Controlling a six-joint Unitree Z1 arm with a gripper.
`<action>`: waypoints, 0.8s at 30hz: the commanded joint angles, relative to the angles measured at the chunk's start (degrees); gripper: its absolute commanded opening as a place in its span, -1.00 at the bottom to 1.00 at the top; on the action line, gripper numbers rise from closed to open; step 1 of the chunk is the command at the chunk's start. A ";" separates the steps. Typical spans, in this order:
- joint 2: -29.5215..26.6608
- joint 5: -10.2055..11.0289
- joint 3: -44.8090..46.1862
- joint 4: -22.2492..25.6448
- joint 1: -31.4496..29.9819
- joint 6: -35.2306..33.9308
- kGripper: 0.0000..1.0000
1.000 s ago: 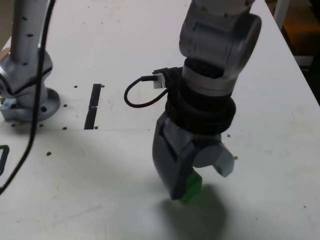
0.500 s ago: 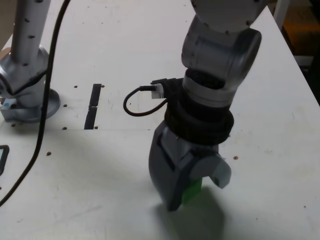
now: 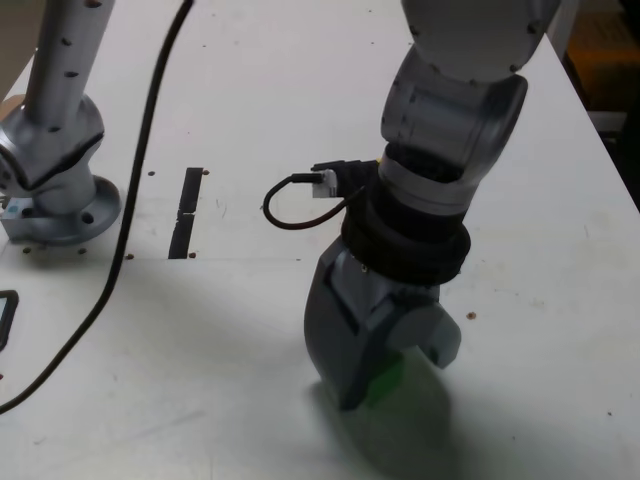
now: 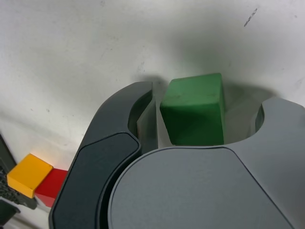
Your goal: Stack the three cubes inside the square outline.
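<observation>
My gripper point(image 3: 385, 375) stands low over the table at the front of the exterior view, its jaws either side of the green cube point(image 3: 383, 380). In the wrist view the green cube point(image 4: 194, 110) rests on the table between the jaws, with a narrow gap on each side, so my gripper point(image 4: 202, 117) is open. The yellow cube point(image 4: 28, 174) and the red cube point(image 4: 53, 187) touch each other further off; the yellow one looks to lie on the red. A black outline point(image 3: 5, 320), cut by the exterior view's left edge, may be the square outline.
The arm's grey base point(image 3: 55, 195) stands at the exterior view's left, and a black cable point(image 3: 130, 220) hangs down from the top of the view in front of the table. A straight black tape strip point(image 3: 186, 212) lies beside the base. The table's edge point(image 3: 600, 130) runs along the right.
The jaws have spread a little away from the green cube, which stays on the table. The arm's upper part has leaned toward the exterior view's right, and the hanging cable has swung right.
</observation>
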 commanded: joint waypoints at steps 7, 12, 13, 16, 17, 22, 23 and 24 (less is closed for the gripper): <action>0.86 -1.00 1.16 -0.98 0.83 2.23 0.49; 1.08 -0.97 1.27 -1.19 0.90 2.93 0.18; 1.08 -0.82 1.26 -1.27 0.91 3.04 0.14; 1.04 0.30 1.21 -1.77 0.91 3.67 -0.08; 0.99 0.82 1.16 -1.92 0.90 3.89 -0.16; -0.46 3.64 0.57 -1.25 0.90 4.56 -0.46; -0.96 3.73 0.57 -0.75 0.90 4.62 -0.47; -1.54 3.75 0.61 -0.20 0.89 4.66 -0.47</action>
